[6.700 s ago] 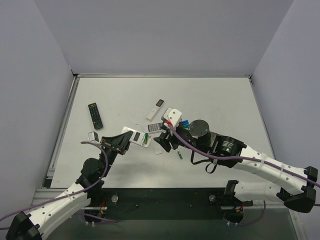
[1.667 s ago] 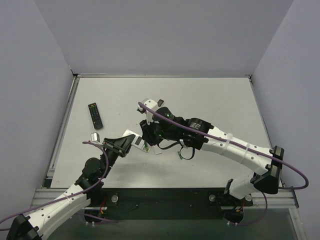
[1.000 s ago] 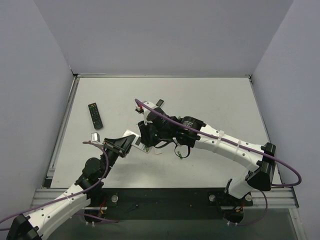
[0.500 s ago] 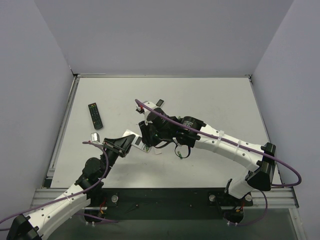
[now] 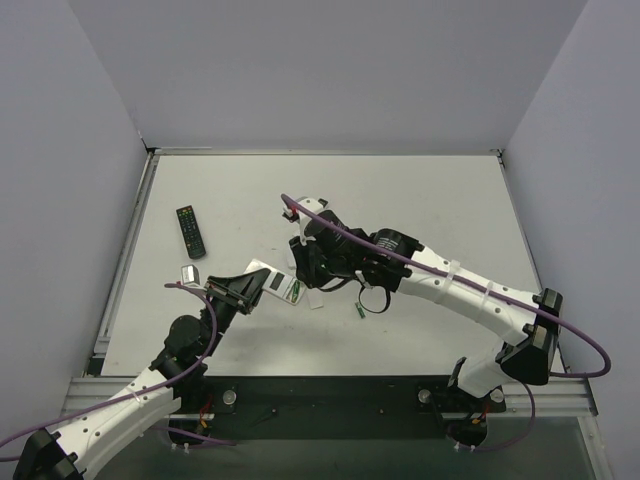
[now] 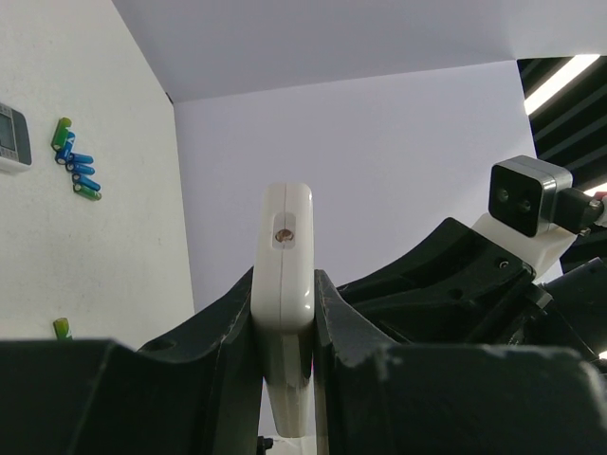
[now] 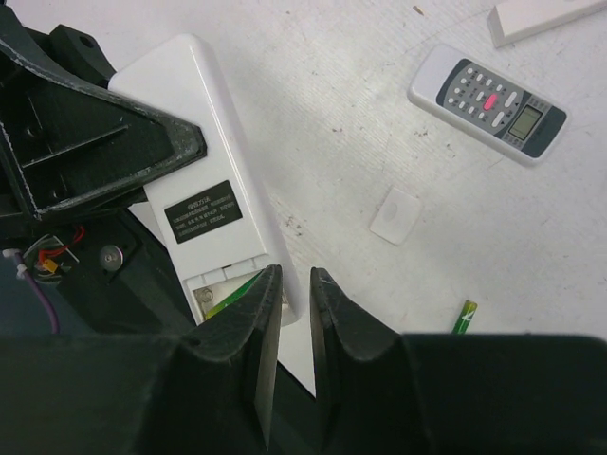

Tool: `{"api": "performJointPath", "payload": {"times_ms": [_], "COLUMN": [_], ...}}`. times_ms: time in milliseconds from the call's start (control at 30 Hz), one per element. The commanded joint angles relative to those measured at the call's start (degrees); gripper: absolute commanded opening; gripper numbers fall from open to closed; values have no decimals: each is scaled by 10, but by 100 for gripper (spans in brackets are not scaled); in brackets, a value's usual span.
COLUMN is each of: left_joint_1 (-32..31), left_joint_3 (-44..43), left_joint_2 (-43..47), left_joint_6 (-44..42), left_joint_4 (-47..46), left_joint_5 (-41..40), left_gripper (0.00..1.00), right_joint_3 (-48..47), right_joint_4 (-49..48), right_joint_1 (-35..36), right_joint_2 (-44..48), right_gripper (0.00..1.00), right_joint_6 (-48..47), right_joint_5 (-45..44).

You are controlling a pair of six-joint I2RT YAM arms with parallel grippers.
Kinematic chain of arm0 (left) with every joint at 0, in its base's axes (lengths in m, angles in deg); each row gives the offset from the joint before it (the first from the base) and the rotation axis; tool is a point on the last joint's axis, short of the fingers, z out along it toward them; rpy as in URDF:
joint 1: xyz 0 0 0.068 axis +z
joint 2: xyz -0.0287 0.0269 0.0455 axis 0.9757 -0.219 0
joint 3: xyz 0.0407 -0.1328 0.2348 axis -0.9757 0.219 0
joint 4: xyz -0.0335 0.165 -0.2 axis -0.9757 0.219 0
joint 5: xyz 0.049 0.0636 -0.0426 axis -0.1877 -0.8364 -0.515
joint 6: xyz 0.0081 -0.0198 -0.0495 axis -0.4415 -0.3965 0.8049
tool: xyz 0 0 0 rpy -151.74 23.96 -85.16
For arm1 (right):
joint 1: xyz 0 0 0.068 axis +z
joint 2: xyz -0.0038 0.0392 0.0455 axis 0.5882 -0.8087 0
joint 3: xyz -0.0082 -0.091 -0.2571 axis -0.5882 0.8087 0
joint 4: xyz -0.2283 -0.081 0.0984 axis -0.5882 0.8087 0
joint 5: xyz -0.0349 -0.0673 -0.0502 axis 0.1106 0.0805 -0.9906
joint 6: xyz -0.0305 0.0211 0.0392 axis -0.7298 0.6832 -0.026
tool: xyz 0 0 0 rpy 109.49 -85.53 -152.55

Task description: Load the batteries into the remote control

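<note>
Right wrist: right claw (image 7: 292,275) narrow, empty, over remote control (image 7: 190,142) batt. bay (image 7: 204,296); left claw (image 6: 283,303) grips remote.

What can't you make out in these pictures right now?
Battery bay, right wrist view: the right gripper partly covers it, so cells beyond one green battery can't be counted.
Remote control button face: edge-on in left wrist view, turned away in the others.
Grey-screen remote, left wrist view: cut off by the left edge.
</note>
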Motion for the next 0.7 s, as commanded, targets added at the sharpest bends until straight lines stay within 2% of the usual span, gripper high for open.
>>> {"api": "performJointPath", "payload": {"times_ms": [0, 233, 400, 533, 667], "left_joint_1": [0, 0, 0, 1, 3], "left_joint_3": [93, 93, 92, 85, 87], "left_joint_2": [3, 5, 6, 7, -9], "left_joint_6": [3, -4, -38, -112, -165], "left_joint_4": [-37, -33, -40, 10, 29], "left_joint_5": [-2, 5, -4, -31, -54], "left_gripper": [0, 0, 0, 0, 0], "right_joint_3": [2, -9, -1, 66, 153], "right_joint_4": [13, 13, 12, -25, -105], "right_joint_1": [-3, -7, -11, -55, -113], "right_joint_2": [24, 47, 45, 58, 86], "right_gripper": [15, 17, 18, 25, 26], "right_joint_6": [-21, -72, -38, 15, 46], "right_joint_5": [-10, 3, 12, 37, 72]}}
